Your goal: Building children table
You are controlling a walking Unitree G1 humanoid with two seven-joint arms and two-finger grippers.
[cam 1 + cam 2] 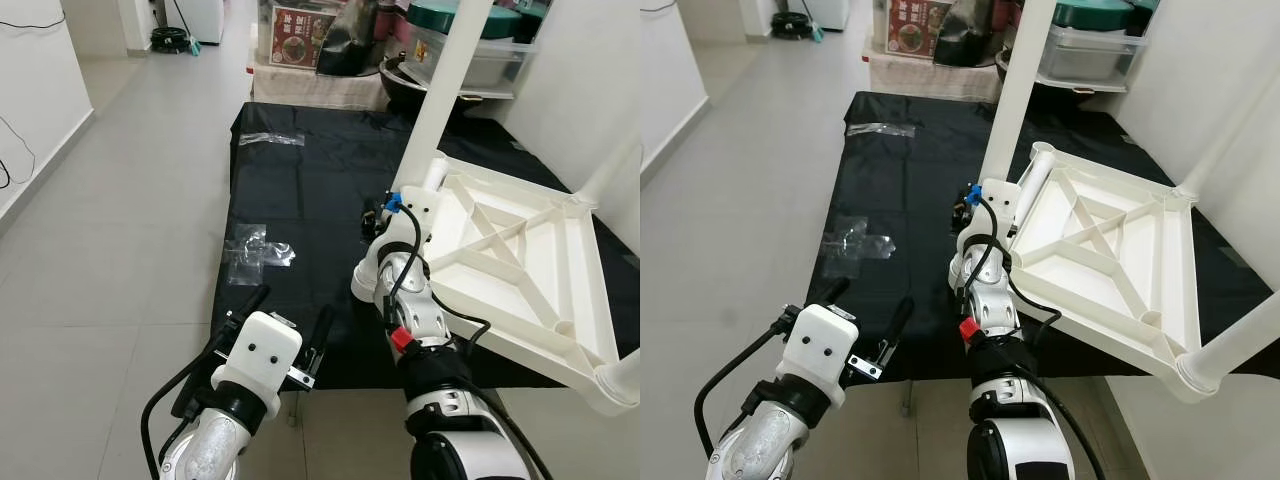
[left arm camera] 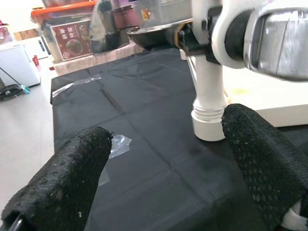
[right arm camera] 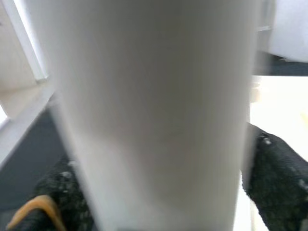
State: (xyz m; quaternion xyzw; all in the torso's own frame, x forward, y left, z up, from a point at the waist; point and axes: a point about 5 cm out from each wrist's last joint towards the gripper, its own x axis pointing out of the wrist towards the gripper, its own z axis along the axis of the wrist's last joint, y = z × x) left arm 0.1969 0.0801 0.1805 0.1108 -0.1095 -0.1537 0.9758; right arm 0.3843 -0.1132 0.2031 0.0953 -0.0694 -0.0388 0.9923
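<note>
i see a black sheet (image 1: 310, 190) spread over a table; on it lie the upturned white table top (image 1: 510, 270) and two clear plastic wrappers (image 1: 255, 250).

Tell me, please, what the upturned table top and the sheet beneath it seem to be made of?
The table top looks like moulded white plastic, semi-gloss, judging by its ribbed underside. The black sheet seems a thin cloth or plastic covering; fold creases run across it, and its matte look leaves that open.
</note>
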